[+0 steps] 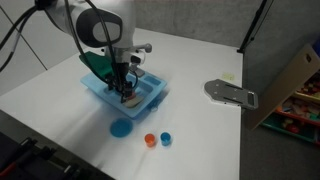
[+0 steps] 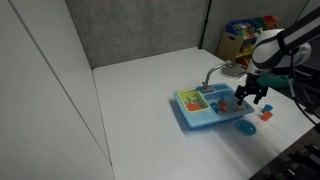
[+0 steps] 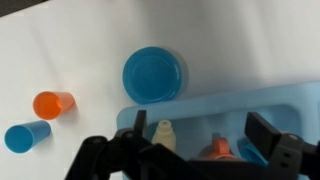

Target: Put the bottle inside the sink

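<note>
The light blue toy sink [image 1: 150,100] stands mid-table; it also shows in the exterior view with its grey curved faucet [image 2: 212,72] and in the wrist view [image 3: 230,100]. A small cream bottle [image 3: 164,135] lies inside the basin, next to an orange-topped item [image 3: 220,150]. My gripper [image 3: 200,135] hangs over the basin with its fingers wide apart and holds nothing. The bottle is close to one finger but not between the tips. The gripper shows in both exterior views [image 1: 127,92] [image 2: 250,97].
A flat round blue disc [image 3: 154,74] lies on the table just beside the sink. An orange cup [image 3: 52,104] and a blue cup [image 3: 25,136] lie beyond it. A grey flat object [image 1: 230,93] sits near the table edge. Small coloured items fill the sink's side compartment [image 2: 190,100].
</note>
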